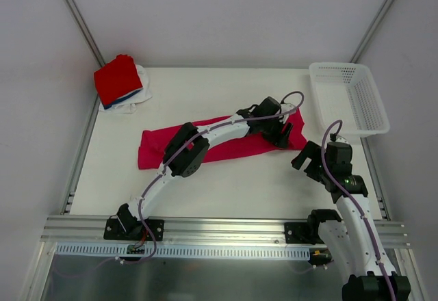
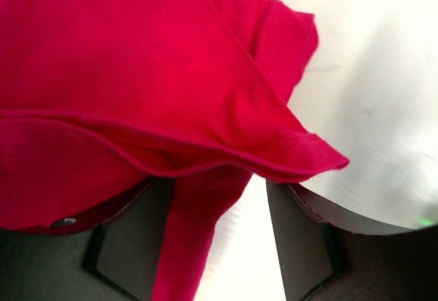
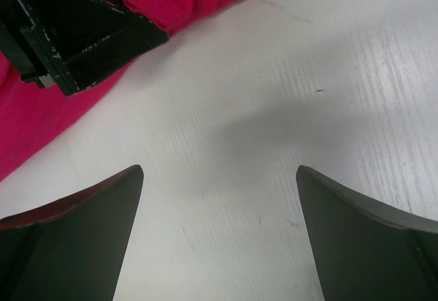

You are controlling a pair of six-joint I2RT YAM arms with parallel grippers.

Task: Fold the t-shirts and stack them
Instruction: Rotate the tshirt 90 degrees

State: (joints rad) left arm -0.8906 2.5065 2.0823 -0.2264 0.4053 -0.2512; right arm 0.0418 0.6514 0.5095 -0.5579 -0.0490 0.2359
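Folding step: left end effector [image 2: 220, 208] is at the crimson t-shirt [image 1: 154, 152] hem, part open with cloth between its fingers, not gripped yet. Right end effector [image 3: 219, 208] is spread and empty. Next: secure the hem, then fold it across.

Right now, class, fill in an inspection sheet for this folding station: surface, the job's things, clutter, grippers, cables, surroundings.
Surface: white table, faint scuffs in the right wrist view.
Job's things: crimson-pink shirt lying as a long rumpled strip mid-table; folded stack in the far left corner, red on top, blue and white edges beneath.
Clutter: white mesh basket at the far right, looks empty.
Grippers: left gripper open at the strip's right end, cloth between its fingers; right gripper open over bare table beside the shirt.
Cables: purple cables run along both arms.
Surroundings: white panels; metal rail at the near edge.
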